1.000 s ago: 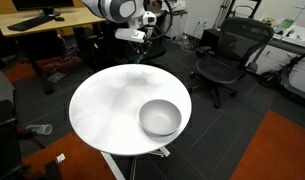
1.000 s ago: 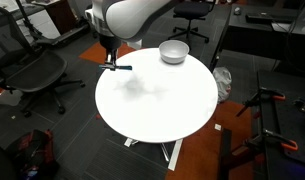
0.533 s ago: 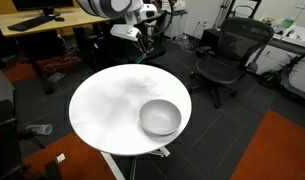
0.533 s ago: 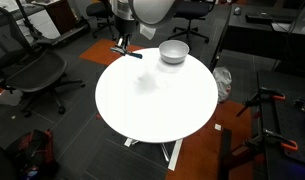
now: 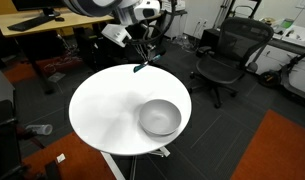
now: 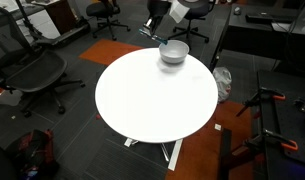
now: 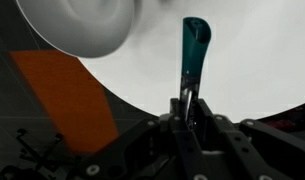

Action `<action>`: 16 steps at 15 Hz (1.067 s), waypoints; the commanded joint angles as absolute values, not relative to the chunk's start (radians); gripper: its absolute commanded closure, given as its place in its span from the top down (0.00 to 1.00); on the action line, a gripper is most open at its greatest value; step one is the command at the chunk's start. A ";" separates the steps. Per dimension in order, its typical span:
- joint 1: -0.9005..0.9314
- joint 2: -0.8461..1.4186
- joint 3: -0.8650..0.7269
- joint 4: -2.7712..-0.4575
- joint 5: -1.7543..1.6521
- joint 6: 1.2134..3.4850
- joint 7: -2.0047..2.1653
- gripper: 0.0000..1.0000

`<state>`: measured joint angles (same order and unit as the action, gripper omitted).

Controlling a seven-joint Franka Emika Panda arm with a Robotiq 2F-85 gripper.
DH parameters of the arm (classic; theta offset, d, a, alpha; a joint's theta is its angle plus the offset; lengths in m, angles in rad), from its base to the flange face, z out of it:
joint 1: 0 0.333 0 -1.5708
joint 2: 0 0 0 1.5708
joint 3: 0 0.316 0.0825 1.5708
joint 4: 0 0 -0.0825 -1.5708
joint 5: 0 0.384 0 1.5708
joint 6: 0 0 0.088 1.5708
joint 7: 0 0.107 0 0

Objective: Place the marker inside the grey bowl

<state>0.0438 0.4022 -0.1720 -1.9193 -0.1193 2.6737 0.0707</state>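
The claw (image 7: 189, 103) pinches the marker (image 7: 195, 50) by its middle over the tabletop (image 7: 262, 60) near the bowl (image 7: 77, 25); light, stiff, probably slick, it seems safer gripped mid-barrel.

Both exterior views overlook the table (image 5: 102, 120) from opposite sides, well back; wrist view faces its rim closely.

Office or laboratory room. The floor is dark grey carpet (image 5: 242, 105) with an orange section (image 5: 282, 150) to one side. A round white tabletop (image 5: 102, 110) stands on a white pedestal (image 6: 172, 152). There is a black mesh office chair (image 5: 227, 55) beside it and another (image 6: 37, 72) farther off. A wooden desk (image 5: 32, 25) stands behind, with dark equipment on it. Lighting is even.
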 commanded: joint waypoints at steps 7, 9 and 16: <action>-0.032 0.341 -0.241 -1.993 -0.129 2.676 0.224 0.05; -0.049 0.358 -0.245 -1.973 -0.122 2.670 0.239 0.05; -0.092 0.456 -0.236 -1.911 -0.081 2.680 0.245 0.05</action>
